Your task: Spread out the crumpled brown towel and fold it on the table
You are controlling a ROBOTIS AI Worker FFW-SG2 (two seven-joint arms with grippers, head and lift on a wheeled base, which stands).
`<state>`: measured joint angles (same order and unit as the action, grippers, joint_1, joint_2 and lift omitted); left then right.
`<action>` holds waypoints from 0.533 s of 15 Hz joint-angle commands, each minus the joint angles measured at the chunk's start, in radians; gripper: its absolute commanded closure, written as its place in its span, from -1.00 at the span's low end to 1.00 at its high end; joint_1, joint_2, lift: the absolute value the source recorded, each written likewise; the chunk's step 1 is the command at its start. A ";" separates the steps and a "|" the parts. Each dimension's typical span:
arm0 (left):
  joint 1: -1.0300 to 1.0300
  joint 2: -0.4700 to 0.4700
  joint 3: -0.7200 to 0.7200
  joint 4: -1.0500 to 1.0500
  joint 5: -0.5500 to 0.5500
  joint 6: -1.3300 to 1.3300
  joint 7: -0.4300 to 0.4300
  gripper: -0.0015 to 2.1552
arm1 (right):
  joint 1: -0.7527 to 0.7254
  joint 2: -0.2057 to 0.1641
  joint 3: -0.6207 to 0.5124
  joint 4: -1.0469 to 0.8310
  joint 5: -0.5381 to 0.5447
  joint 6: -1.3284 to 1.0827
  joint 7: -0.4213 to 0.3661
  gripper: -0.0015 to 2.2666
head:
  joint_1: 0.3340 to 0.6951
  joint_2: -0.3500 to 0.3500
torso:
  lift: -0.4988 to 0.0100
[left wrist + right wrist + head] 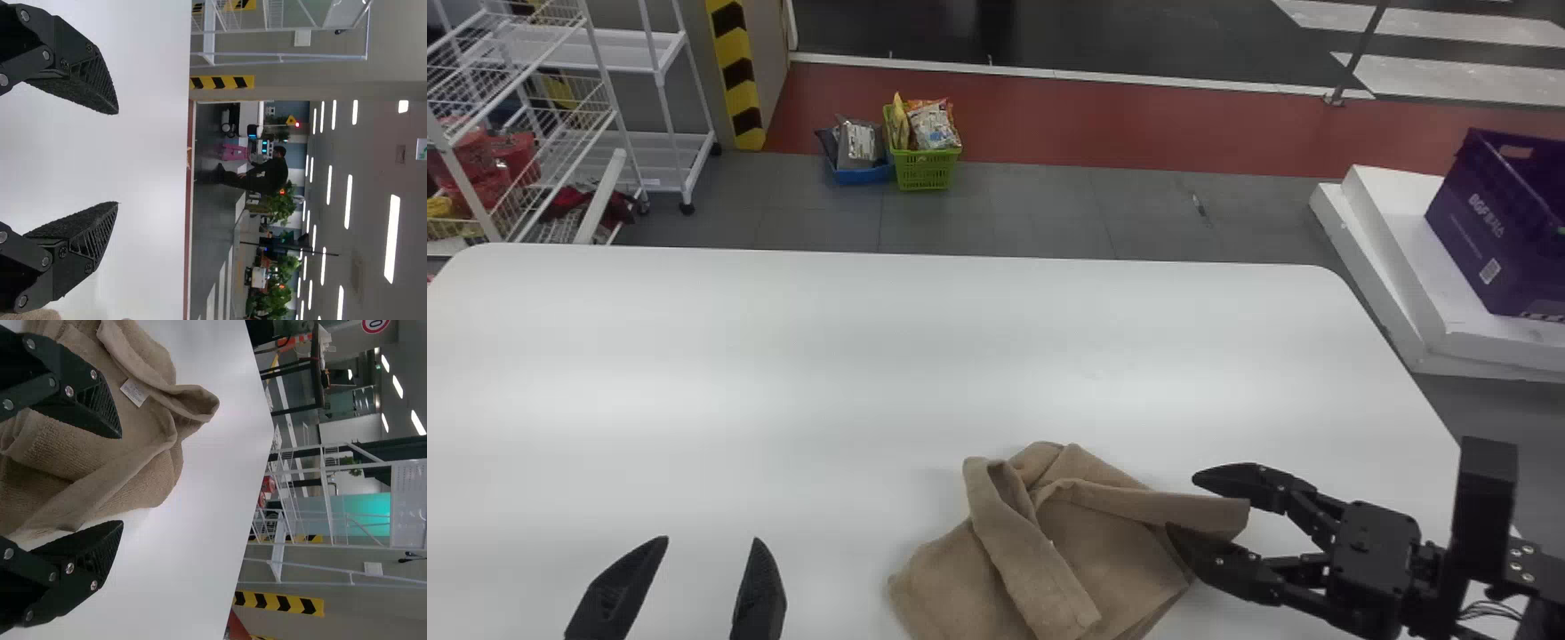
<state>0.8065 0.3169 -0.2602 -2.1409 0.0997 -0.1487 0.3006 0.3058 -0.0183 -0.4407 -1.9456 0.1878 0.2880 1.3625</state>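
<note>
Brown towel [1085,551] lies crumpled on the near part of the desk [783,373], a little to the robot's right of the middle, and from where I stand everything hangs on how it meets the right claw [1183,504]. That claw comes in from the robot's right, released, its 2 fingers apart, and 1 raised flap [1152,502] runs lengthwise from the heap straight toward it, the end showing between the fingertips; whether they touch the cloth, I cannot tell. Another folded band [1032,569] runs crosswise to that, toward the robot. The left claw [711,540] is released too, well apart on the towel's other side, so the right is plainly nearer. I'd say spreading has yet to be done, and closing on that flap looks the likely next move. Beyond, on the floor, a green basket [925,169] holds snack bags [934,124], and a blue tray [863,175] beside it holds a silvery packet [860,142].
</note>
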 commanded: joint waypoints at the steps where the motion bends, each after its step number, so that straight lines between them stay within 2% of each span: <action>1: 0.003 0.001 -0.004 -0.001 0.000 0.001 0.000 -0.62 | -0.016 0.000 0.022 0.019 0.032 0.012 0.000 0.27 | 1.00 -0.33 | 0.46; 2: 0.007 0.002 -0.005 -0.004 0.000 0.010 0.000 -0.62 | -0.017 0.000 0.027 0.023 0.036 0.012 0.000 0.49 | 1.00 -0.32 | 0.46; 3: 0.014 0.004 -0.005 -0.011 0.002 0.022 -0.008 -0.62 | -0.020 0.000 0.025 0.025 0.033 0.012 0.000 0.59 | 1.00 -0.31 | 0.46; 8: 0.051 0.011 -0.005 -0.030 0.008 0.074 -0.038 -0.62 | -0.022 0.012 0.027 0.007 -0.007 0.021 -0.008 0.68 | 1.00 -0.33 | 0.46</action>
<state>0.8545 0.3281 -0.2654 -2.1734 0.1036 -0.0761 0.2649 0.2839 -0.0129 -0.4159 -1.9217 0.1949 0.3012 1.3547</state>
